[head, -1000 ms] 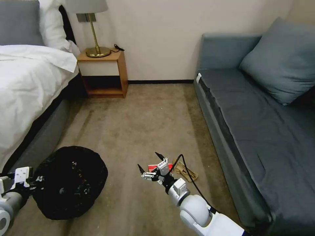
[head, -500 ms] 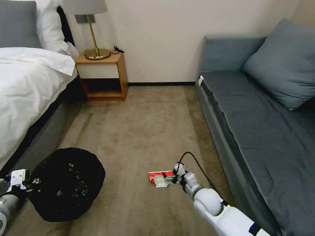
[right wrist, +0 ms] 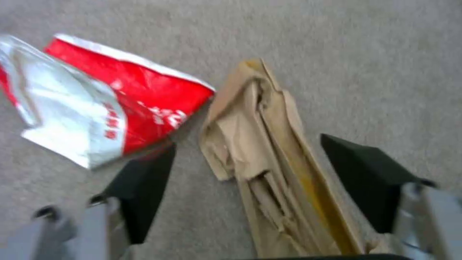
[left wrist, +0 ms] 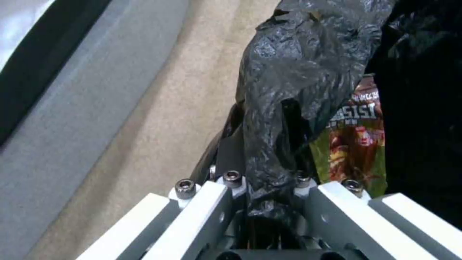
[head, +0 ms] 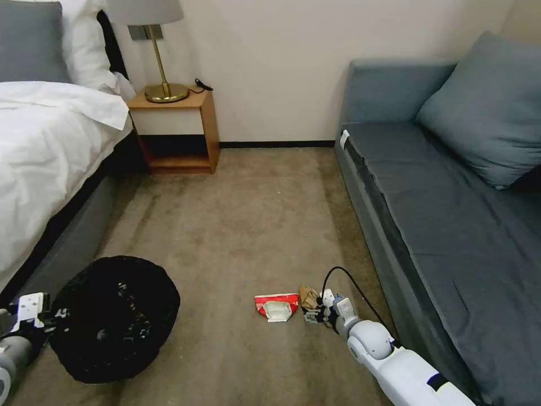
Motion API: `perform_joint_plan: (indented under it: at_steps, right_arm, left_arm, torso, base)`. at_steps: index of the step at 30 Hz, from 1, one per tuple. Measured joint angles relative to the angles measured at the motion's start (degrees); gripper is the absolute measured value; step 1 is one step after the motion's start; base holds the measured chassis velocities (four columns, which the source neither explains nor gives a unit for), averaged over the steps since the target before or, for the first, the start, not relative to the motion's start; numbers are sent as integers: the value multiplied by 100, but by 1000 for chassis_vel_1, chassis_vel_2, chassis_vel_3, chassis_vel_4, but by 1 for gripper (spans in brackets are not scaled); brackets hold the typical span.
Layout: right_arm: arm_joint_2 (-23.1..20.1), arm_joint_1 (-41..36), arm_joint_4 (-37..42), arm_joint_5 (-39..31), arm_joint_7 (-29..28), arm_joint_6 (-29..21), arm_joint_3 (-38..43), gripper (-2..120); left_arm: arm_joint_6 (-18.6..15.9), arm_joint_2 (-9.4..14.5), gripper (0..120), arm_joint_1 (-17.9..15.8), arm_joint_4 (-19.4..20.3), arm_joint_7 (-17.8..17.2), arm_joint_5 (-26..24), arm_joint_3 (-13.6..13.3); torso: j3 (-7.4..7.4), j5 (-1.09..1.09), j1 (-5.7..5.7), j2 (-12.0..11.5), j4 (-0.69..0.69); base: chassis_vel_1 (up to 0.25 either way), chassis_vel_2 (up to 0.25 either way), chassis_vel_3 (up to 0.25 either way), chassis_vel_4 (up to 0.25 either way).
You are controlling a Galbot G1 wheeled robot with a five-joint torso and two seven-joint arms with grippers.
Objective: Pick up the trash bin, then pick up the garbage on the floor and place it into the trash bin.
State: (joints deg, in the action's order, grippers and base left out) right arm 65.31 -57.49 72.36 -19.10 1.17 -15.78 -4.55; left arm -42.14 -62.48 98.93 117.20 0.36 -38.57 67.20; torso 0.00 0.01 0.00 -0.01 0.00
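The left tool [head: 42, 327] is clenched on the rim of the bin [head: 112, 318], pinching a fold of its black bag [left wrist: 284, 108]; the bin sits low on the robot's left, beside the bed [head: 51, 146], its mouth tipped toward the camera. A snack wrapper [left wrist: 358, 144] lies inside it. The right tool [right wrist: 250, 173] is down at the carpet [head: 253, 214], near the sofa [head: 451, 225], its fingers [right wrist: 144, 184] spread wide on either side of the tan paper [right wrist: 269, 169], not yet closed on it. The red-and-white packet [right wrist: 106, 108] lies just beside the paper, one corner near a fingertip.
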Motion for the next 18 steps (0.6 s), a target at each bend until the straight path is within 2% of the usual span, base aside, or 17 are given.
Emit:
perform_joint_plan:
  at_steps: [3,4,7,8,10,12,13,14,16,18]
  right_arm:
    - [83,71,-249,35,11,102,0,64]
    - [83,71,-249,35,11,102,0,64]
    - [129,125,-353,37,14,140,-13,51]
    - [129,125,-353,37,14,140,-13,51]
    - [155,160,-407,46,15,147,-33,39]
    - [164,171,-431,63,17,153,-37,36]
    - [181,185,-481,93,18,164,-44,29]
    - [181,185,-481,93,18,164,-44,29]
    - [198,199,-526,126,18,176,-46,17]
    - [202,200,-531,132,18,179,-45,14]
  left_arm:
    - [0,0,3,20,7,1,-2,11]
    - [0,0,3,20,7,1,-2,11]
    - [0,12,3,20,14,1,-8,21]
    - [0,12,3,20,14,1,-8,21]
    - [0,21,3,15,16,2,-16,28]
    - [0,21,3,14,16,2,-17,28]
    - [0,19,3,13,16,2,-18,28]
    - [0,19,3,13,16,2,-18,28]
    - [0,8,3,12,16,2,-18,28]
    - [0,6,3,11,16,2,-18,28]
  torso:
    - [0,0,0,0,0]
    - [0,0,0,0,0]
    - [0,-1,0,0,0]
    - [0,-1,0,0,0]
    - [0,-1,0,0,0]
    - [0,-1,0,0,0]
    - [0,-1,0,0,0]
    - [0,-1,0,0,0]
    - [0,-1,0,0,0]
    - [0,-1,0,0,0]
  base:
    - [0,0,0,0]
    - [0,0,0,0]
    - [0,0,0,0]
    - [0,0,0,0]
    - [0,0,0,0]
    - [0,0,0,0]
    - [0,0,0,0]
    - [0,0,0,0]
    - [0,0,0,0]
    - [0,0,0,0]
